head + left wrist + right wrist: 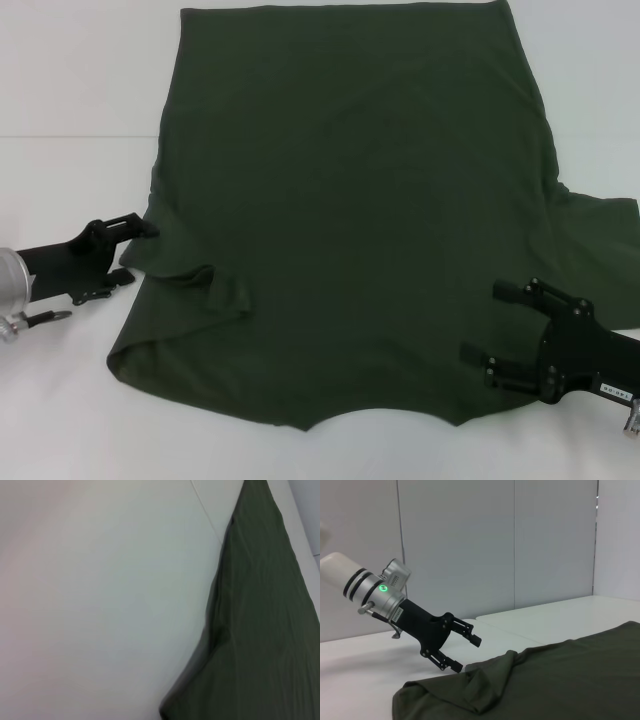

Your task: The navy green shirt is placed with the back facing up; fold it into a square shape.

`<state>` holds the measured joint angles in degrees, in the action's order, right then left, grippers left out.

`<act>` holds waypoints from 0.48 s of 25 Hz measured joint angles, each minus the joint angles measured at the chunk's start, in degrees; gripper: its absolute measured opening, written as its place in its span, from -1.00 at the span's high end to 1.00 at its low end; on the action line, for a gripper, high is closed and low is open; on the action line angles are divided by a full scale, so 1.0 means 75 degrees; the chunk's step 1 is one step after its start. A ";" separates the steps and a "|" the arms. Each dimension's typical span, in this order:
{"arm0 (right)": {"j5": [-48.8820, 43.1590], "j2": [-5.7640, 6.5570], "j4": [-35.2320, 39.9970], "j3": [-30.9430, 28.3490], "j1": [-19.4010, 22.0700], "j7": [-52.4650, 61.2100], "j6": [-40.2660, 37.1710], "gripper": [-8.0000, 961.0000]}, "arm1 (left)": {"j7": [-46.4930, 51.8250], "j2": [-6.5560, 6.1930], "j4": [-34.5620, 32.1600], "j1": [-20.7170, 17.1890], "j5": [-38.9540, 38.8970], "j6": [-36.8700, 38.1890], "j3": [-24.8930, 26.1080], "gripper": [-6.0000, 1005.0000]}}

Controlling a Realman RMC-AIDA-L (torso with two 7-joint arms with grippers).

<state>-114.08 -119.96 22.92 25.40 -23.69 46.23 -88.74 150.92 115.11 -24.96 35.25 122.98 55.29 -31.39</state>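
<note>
The navy green shirt (350,200) lies spread flat on the white table (70,90), plain side up, collar edge nearest me. Its left sleeve (218,290) is folded inward onto the body, and its right sleeve (600,235) sticks out sideways. My left gripper (140,252) is open at the shirt's left edge, with nothing between its fingers. The right wrist view shows that left gripper (466,654) just beside the rumpled shirt (545,680). My right gripper (484,321) is open over the shirt's near right part. The left wrist view shows only the shirt (260,630) edge on the table (100,605).
A seam in the table (70,135) runs across behind the left arm. Pale wall panels (470,540) stand beyond the table's far side. Bare white table surrounds the shirt on the left and near sides.
</note>
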 joint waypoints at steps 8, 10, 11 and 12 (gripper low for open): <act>0.0000 -0.0001 0.0003 0.0001 0.0006 0.0000 -0.0001 -0.97 | -0.0023 0.0086 0.0000 0.0000 0.0010 -0.0193 0.0001 -0.66; 0.0000 -0.0006 0.0002 0.0001 0.0007 0.0000 -0.0002 -0.97 | -0.0030 0.0120 0.0000 0.0006 0.0010 -0.0240 0.0003 -0.66; 0.0000 -0.0008 0.0003 0.0001 0.0006 0.0000 -0.0002 -0.97 | -0.0032 0.0129 0.0000 0.0007 0.0007 -0.0253 0.0003 -0.66; 0.0000 -0.0009 0.0003 0.0001 0.0006 0.0000 -0.0002 -0.97 | -0.0031 0.0139 0.0000 0.0008 -0.0003 -0.0268 0.0003 -0.66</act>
<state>-114.08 -120.03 22.94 25.40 -23.64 46.23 -88.76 150.68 116.15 -24.97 35.31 122.96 53.28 -31.36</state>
